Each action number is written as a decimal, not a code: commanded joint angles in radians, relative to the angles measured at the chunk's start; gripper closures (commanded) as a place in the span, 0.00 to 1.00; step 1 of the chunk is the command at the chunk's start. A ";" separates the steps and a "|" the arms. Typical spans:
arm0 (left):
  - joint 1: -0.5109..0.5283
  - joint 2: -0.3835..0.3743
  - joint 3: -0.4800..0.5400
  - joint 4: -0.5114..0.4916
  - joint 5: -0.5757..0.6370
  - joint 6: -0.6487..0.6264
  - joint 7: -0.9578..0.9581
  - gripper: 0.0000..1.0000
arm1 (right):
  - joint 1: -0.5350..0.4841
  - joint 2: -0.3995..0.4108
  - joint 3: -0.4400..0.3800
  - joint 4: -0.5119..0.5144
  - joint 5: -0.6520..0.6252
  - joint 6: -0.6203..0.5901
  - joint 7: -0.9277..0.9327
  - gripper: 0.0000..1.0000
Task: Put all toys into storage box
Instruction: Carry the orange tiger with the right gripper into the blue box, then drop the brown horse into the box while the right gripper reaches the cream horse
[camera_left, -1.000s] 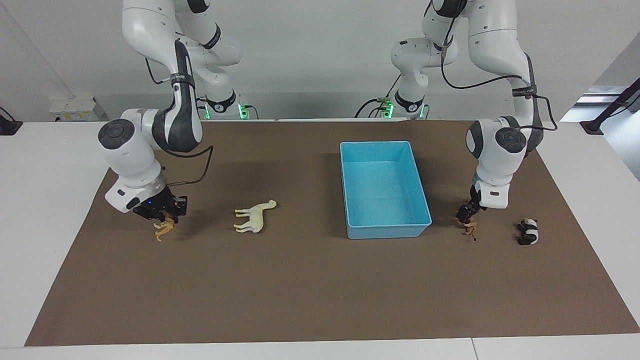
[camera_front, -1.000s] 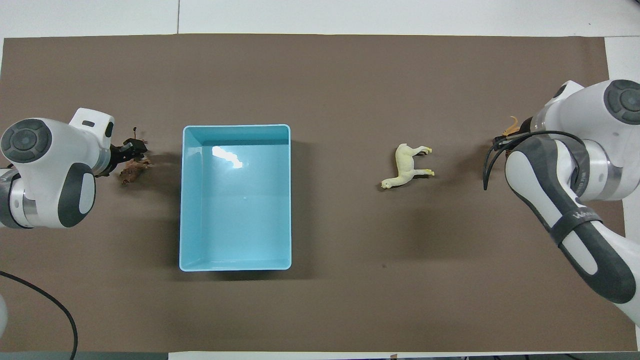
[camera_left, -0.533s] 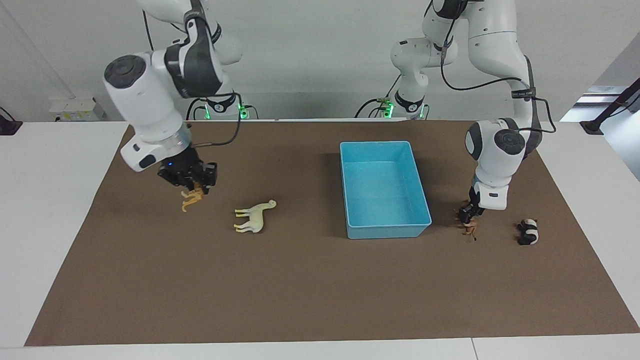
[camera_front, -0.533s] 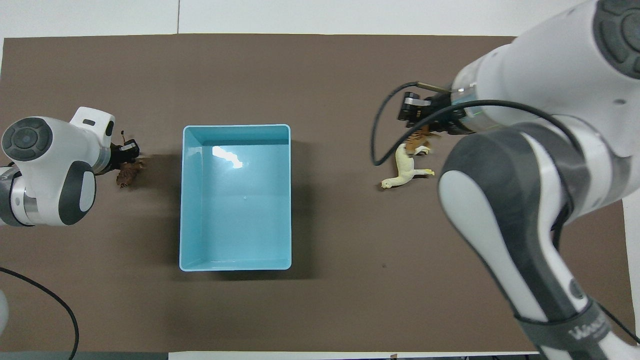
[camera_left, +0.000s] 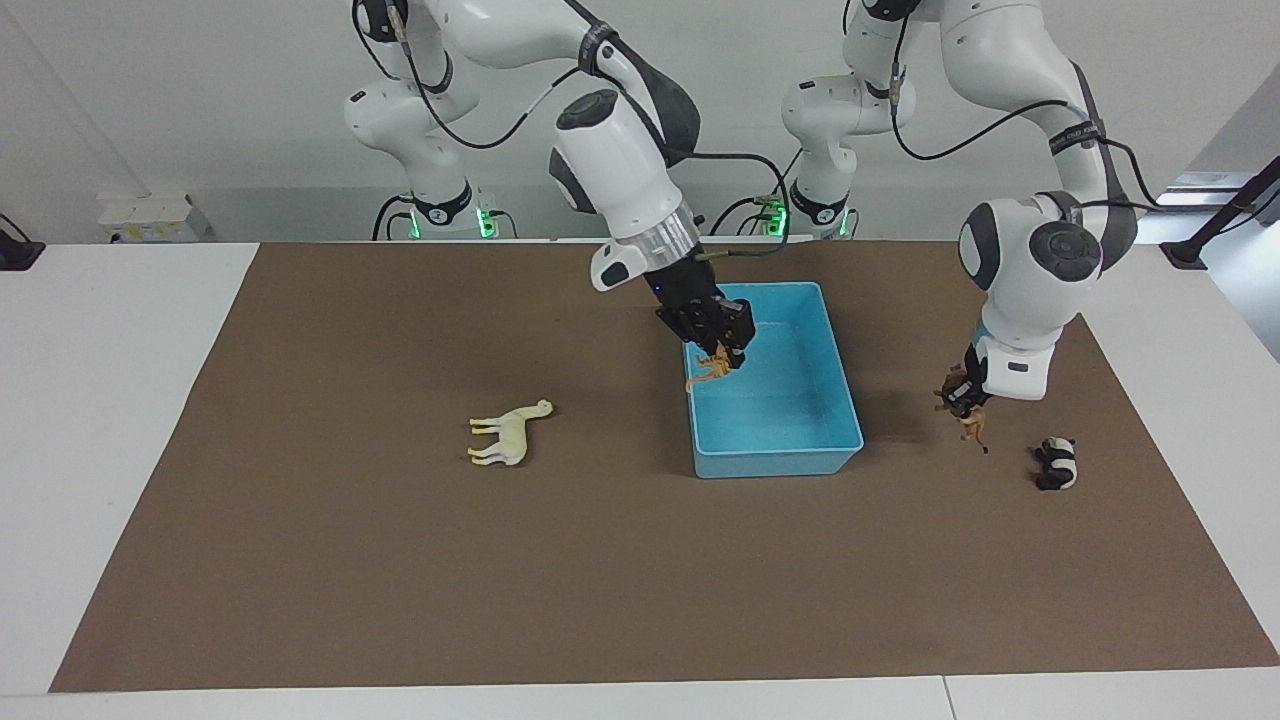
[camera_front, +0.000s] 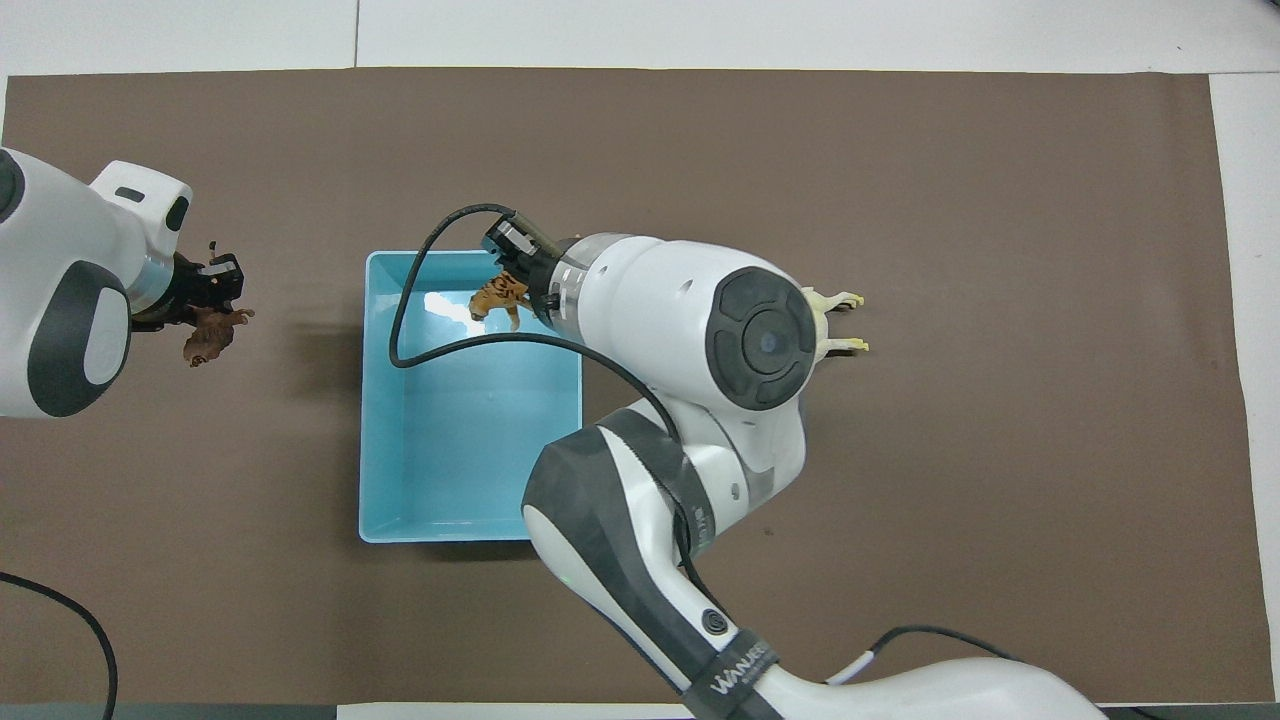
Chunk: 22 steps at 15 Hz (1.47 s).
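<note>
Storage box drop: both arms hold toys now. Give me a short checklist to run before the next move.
1. Orange striped tiger figurine gripped by right gripper: ok.
2. Tiger over light blue plastic storage box: ok.
3. Brown lion figurine gripped by left gripper, lifted off the mat: ok.
4. Lion over the box: not ok.
5. Box free of toys lying inside: ok.
6. Cream long-necked figurine and black-and-white panda figurine boxed: not ok.

Robot lab, two arms (camera_left: 620, 170), papered table (camera_left: 300, 560)
</note>
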 joint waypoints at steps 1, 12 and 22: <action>-0.014 -0.062 -0.045 0.067 -0.062 -0.136 -0.011 1.00 | 0.086 0.084 -0.002 0.002 0.063 0.178 0.088 1.00; -0.136 -0.136 -0.121 0.045 -0.115 -0.163 -0.285 1.00 | -0.078 -0.167 -0.189 0.036 -0.102 -0.538 -0.093 0.00; -0.207 -0.154 -0.118 0.014 -0.121 -0.138 -0.335 0.00 | -0.270 -0.247 -0.190 -0.393 -0.340 -0.334 -0.640 0.00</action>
